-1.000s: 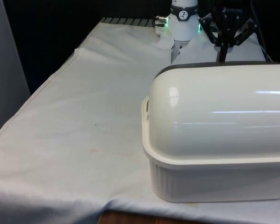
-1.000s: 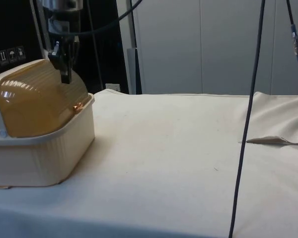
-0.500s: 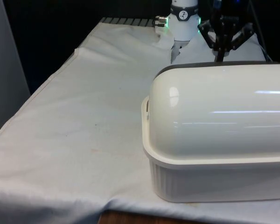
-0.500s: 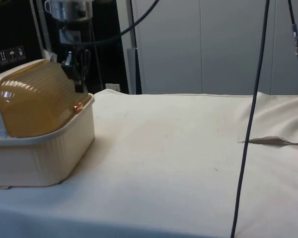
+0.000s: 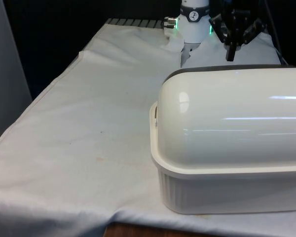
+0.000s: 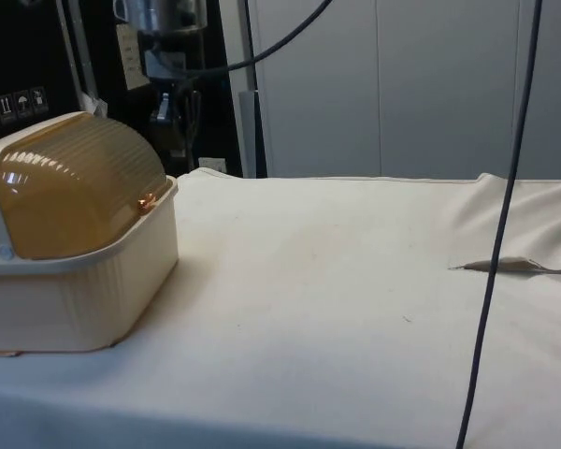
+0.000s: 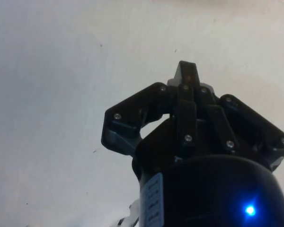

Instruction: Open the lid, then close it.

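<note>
Cream bread box (image 6: 75,253) at the tabletop (image 6: 337,281) edge, amber roll lid (image 6: 70,182) down. Gripper (image 5: 231,52) hangs beyond it, fingers closed, empty; it should approach the lid's lower lip squarely.

bread box (image 5: 232,148): 1 | lid (image 6: 75,187): 1 | white cloth (image 5: 89,123): 1

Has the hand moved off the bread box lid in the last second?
Yes. In the side view the hand has swung clear of the lid, out past the bread box front.
</note>
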